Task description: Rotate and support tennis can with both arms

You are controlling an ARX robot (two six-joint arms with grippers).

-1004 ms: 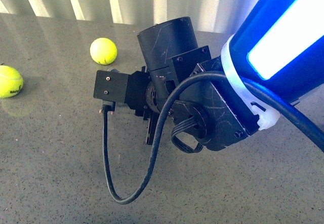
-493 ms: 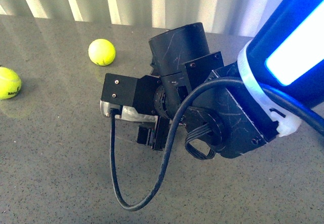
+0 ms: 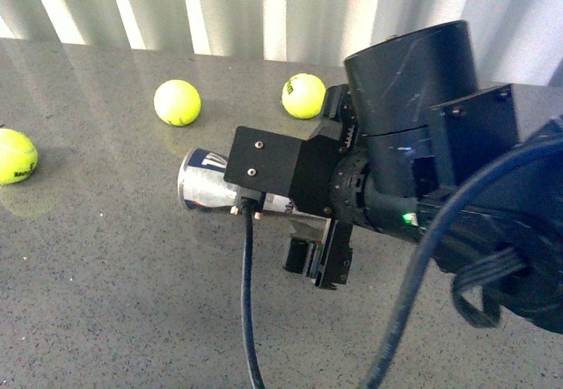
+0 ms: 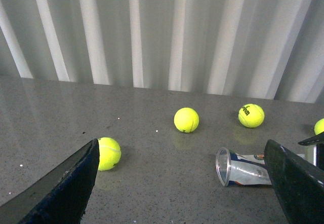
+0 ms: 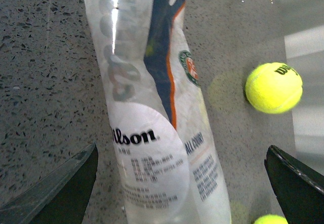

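The tennis can [image 3: 201, 183] lies on its side on the grey table, a clear tube with a navy-and-white Wilson label. Only its open rim end shows in the front view; my right arm [image 3: 422, 169] covers the rest. In the right wrist view the can [image 5: 152, 107] runs lengthwise between the wide-apart fingers of my right gripper [image 5: 179, 193], which is open and clear of it on both sides. From the left wrist, the can [image 4: 243, 167] lies ahead with its mouth turned sideways. My left gripper [image 4: 182, 193] is open and holds nothing, well short of the can.
Yellow tennis balls lie loose on the table: one [image 3: 177, 102] behind the can, one [image 3: 303, 95] near my right arm, one [image 3: 13, 156] at the far left edge. Another ball [image 5: 273, 87] sits close beside the can. A ribbed white wall [image 4: 162, 31] bounds the far side.
My right arm has shifted right in the front view, uncovering the can's open end and a second ball. The bright blue part has left the frame.
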